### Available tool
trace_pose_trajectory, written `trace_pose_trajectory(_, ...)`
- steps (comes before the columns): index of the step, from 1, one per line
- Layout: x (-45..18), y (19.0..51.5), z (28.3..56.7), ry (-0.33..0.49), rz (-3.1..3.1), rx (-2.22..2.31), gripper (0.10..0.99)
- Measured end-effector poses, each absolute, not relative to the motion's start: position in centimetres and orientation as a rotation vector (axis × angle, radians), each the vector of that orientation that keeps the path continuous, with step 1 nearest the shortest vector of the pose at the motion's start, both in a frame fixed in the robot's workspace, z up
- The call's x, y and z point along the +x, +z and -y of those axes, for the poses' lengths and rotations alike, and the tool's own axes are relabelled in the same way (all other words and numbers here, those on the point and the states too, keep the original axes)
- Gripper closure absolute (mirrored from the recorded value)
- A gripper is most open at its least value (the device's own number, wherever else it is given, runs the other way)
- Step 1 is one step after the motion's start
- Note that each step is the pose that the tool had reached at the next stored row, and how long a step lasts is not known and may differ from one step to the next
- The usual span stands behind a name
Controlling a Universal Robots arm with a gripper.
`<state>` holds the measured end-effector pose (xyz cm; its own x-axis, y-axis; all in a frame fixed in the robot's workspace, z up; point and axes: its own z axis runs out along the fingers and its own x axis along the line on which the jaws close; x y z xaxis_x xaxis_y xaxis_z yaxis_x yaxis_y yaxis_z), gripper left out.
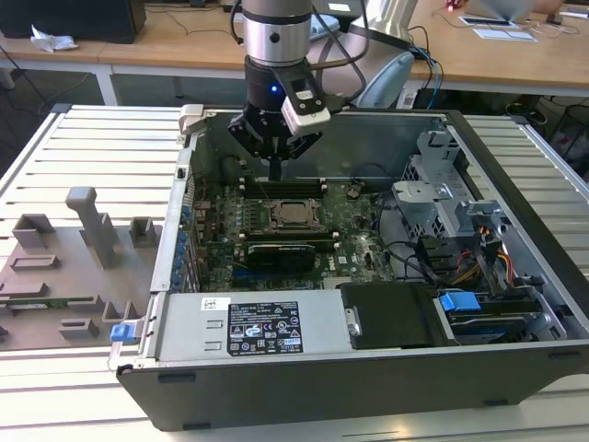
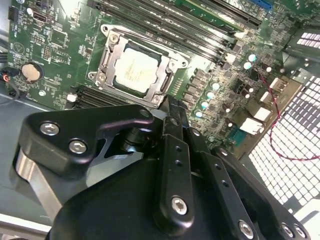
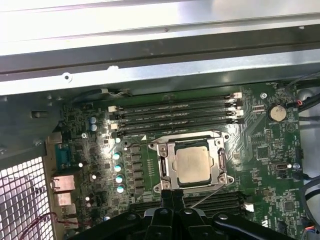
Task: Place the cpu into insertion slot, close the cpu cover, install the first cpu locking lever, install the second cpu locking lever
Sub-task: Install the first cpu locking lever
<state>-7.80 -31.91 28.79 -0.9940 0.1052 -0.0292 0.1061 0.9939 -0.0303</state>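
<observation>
An open computer case lies on a slatted desk. Beneath the hand spreads a green motherboard — black memory slots nearest it, a coin battery farther off. A labelled power supply sits well apart from the hand; a grey moulded tray lies farther still, outside the case.

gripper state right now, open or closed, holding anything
Gripper: fingers closed, nothing held, tips close to the cpu seated in its socket.
</observation>
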Motion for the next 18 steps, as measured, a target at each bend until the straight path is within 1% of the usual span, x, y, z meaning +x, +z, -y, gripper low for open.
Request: trace_pose_trajectory(18,-10.8,28.1,31.2,-0.050,-3.109,0.160,0.980)
